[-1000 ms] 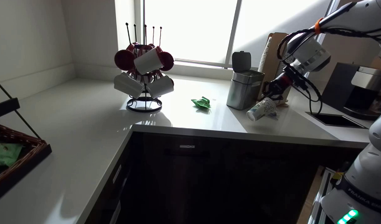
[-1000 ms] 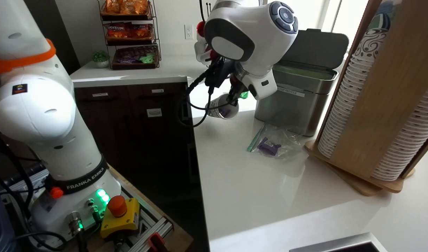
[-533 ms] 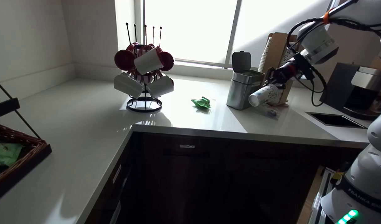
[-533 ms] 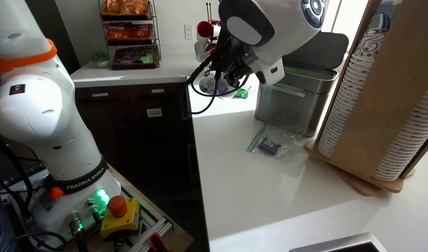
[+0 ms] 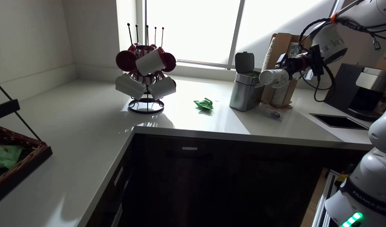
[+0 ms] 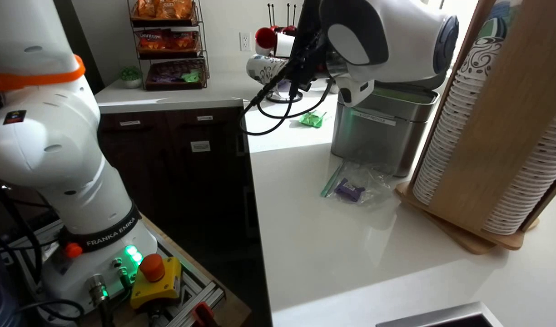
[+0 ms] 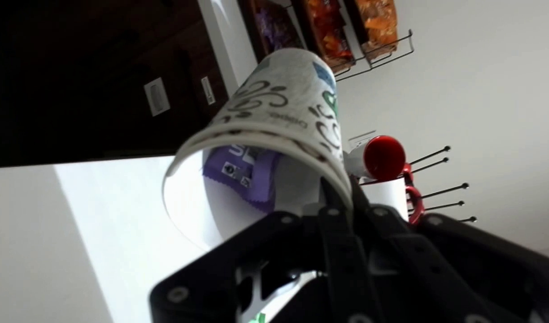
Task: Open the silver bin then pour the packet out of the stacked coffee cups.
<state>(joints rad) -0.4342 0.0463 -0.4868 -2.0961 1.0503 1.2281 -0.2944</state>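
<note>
One purple packet (image 7: 245,175) sits inside the stacked coffee cups (image 7: 285,101), seen through their mouth in the wrist view. Tool (image 7: 345,194) clamped on the cup wall at the rim, one finger inside, one outside. Change over the last second: cups lifted from low above the desk (image 6: 323,245) to roughly rim height of the silver bin (image 5: 244,94), and swung from a base-down slant to nearly level. Bin's lid (image 5: 244,62) stands up, so the opening step reads as done. In an exterior view the cups (image 6: 263,69) hang clearly apart from the bin, not over it. Reading: this is the lift ahead of the pour; next move calls for a carry across until the mouth is above the opening, then a further tip. Main risk, as I judge it: more tilt too soon could let the packet slide out onto the desk (a clear bag (image 6: 373,180) lies there, just beside the bin, unmoved; seemingly no part of the job).
</note>
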